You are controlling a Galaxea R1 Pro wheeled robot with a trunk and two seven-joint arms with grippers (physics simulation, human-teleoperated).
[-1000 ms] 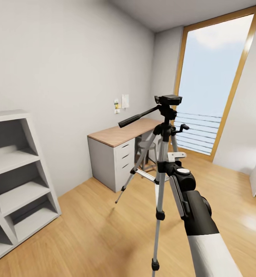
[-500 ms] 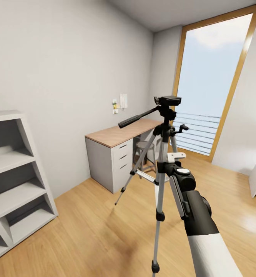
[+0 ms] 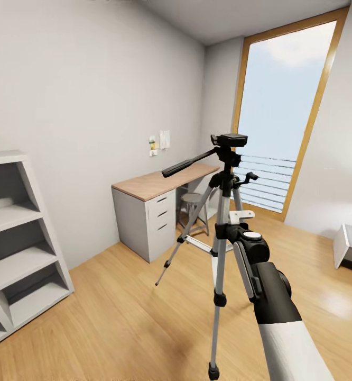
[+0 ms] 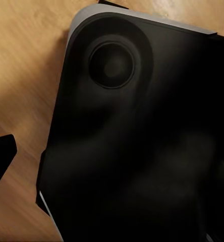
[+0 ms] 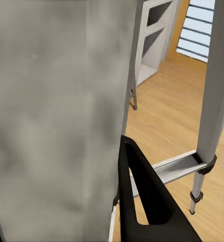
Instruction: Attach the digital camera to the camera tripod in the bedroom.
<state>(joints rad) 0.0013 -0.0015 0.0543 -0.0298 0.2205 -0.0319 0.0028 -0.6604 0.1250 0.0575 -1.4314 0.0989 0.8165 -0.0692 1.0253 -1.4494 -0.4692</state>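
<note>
The camera tripod (image 3: 222, 211) stands on the wood floor in the middle of the head view, silver legs spread. Its black pan head (image 3: 230, 142) is on top, with the side handle (image 3: 189, 163) pointing left. My right arm reaches up from the lower right, and the right gripper (image 3: 234, 222) sits tight against the centre column, about halfway up. In the right wrist view one black finger (image 5: 142, 196) lies beside a blurred grey surface, with a tripod leg (image 5: 213, 101) and brace beyond. The digital camera is out of the head view. The left wrist view looks onto its black rounded body (image 4: 137, 141).
A grey open shelf unit (image 3: 17, 238) stands at the left wall. A wood-topped desk (image 3: 155, 182) with drawers and a stool (image 3: 192, 203) sit behind the tripod. A tall wood-framed window (image 3: 281, 121) fills the back wall. A low grey piece of furniture (image 3: 350, 243) is at the right edge.
The whole head view has shifted: shelf, desk and window slide left in the picture, so the camera moved. My right arm keeps the same pose by the tripod.
</note>
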